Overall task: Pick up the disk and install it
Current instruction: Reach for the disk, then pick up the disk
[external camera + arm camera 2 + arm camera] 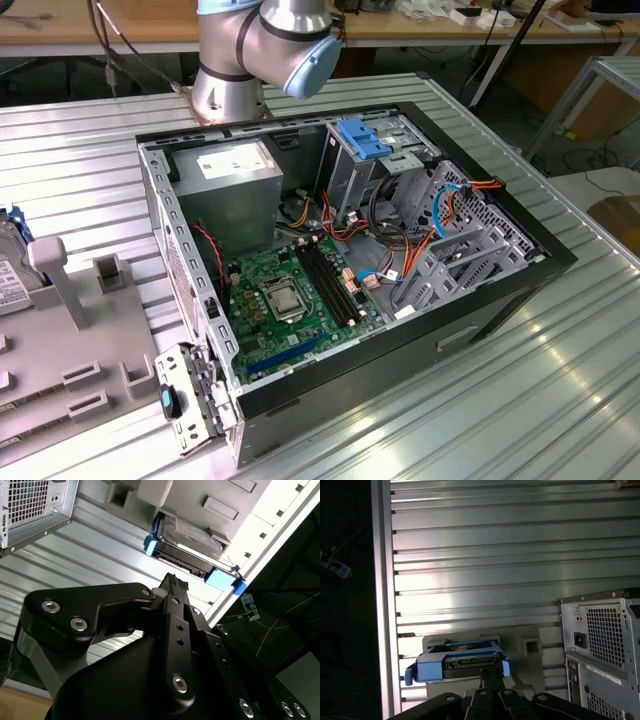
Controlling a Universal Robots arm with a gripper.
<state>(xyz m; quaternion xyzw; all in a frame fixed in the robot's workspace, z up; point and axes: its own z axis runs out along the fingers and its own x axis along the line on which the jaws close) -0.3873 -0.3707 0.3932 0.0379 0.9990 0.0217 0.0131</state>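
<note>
Black gripper (pixel 176 580) in both wrist views: matte, bolted linkages converging on one narrow column, so the fingers look pressed together with nothing between them. Its tip points at the disk (pixel 192 542) and sits close to the disk's near edge; contact cannot be judged. The disk stands on edge in a pale grey moulded holder (pixel 530 642), off at the exterior view's left edge, well apart from the computer case (pixel 500 300). Standing it upright probably leaves both broad faces free for a pinch from above. It is a flat rectangular slab, one face silvery with a label and the other dark, with bright blue plastic rails (pixel 427 670) capping the two short ends. The rails are smooth and rounded at the corners, and likely serve as slides for a bay. The holder rests on the table (pixel 560 400), ribbed aluminium planks, shiny, with long parallel grooves. The case lies on its side in the centre of the exterior view with the panel off, presumably so the interior is reachable from overhead. Inside it, a green motherboard (pixel 290 300) sits at lower centre and a grey metal power supply (pixel 235 175) with a white label at upper left. A perforated steel drive cage with a blue latch (pixel 362 140) is at upper centre, with orange and blue cables looping to its right. The arm (pixel 265 45) has silver and pale blue joints and rises at top centre behind the case. The disk is not yet lifted.
</note>
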